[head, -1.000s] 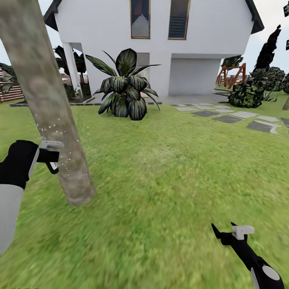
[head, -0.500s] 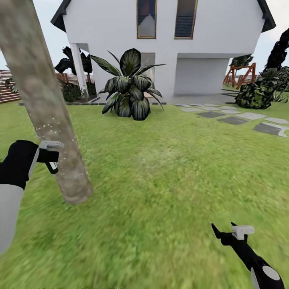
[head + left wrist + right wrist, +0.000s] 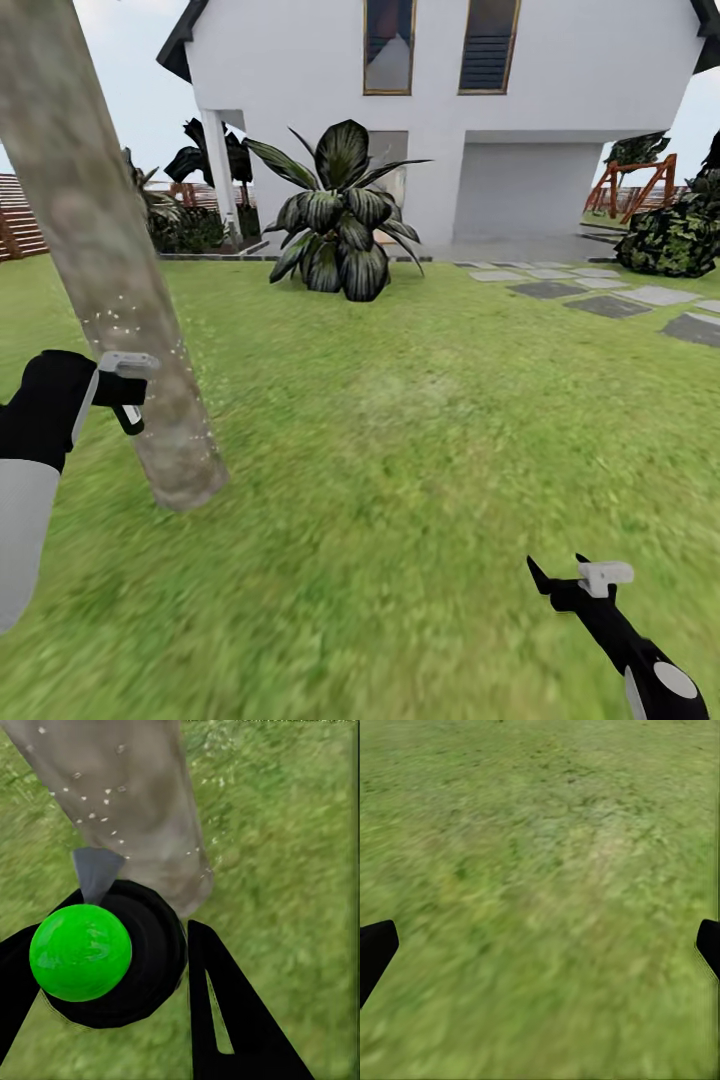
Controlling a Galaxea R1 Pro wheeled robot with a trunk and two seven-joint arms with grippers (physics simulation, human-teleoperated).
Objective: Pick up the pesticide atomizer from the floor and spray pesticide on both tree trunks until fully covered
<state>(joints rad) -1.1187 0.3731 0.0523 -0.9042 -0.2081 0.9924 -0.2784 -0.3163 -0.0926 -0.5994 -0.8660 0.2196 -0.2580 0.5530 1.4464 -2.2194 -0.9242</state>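
Our left end effector (image 3: 112,967) pinches the pesticide atomizer (image 3: 97,945) beside the speck-dotted tree trunk (image 3: 120,300); our right end effector (image 3: 540,945) hangs spread over grass (image 3: 420,450).

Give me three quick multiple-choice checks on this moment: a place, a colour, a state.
1. Where is the tree trunk?
A. by the left tool
B. by the right tool
C. against the house

2. What colour is the ball on the spray bottle?
A. red
B. green
C. blue

3. How is the right tool?
A. holding the bottle
B. open over grass
C. touching the trunk

Answers: 1 A, the left tool is beside it. 2 B, the left wrist view shows it green. 3 B, its fingers are spread over the lawn.
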